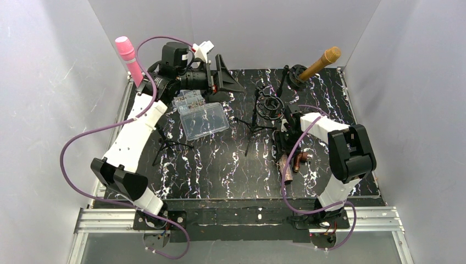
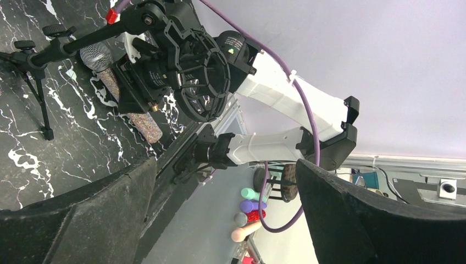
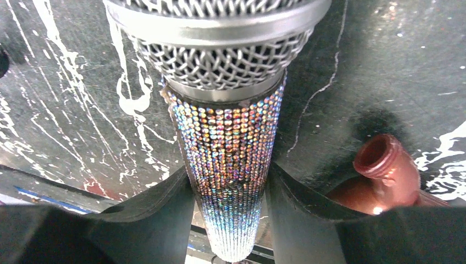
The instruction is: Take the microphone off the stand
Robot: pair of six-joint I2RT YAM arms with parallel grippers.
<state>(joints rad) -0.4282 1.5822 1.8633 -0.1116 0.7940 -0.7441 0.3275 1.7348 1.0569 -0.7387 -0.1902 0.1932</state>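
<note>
Down on the mat, the rhinestone microphone is lying between the right gripper's part-open fingers, which are flanking its handle; I cannot tell whether they are gripping it. The left gripper is gaping wide, holding nothing.

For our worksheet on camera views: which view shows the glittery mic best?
Right wrist: the mic fills the frame, mesh head and sequinned handle sharp, between the right gripper fingers. Left wrist shows it small, partly hidden by that gripper. Top shows only a sliver.
</note>
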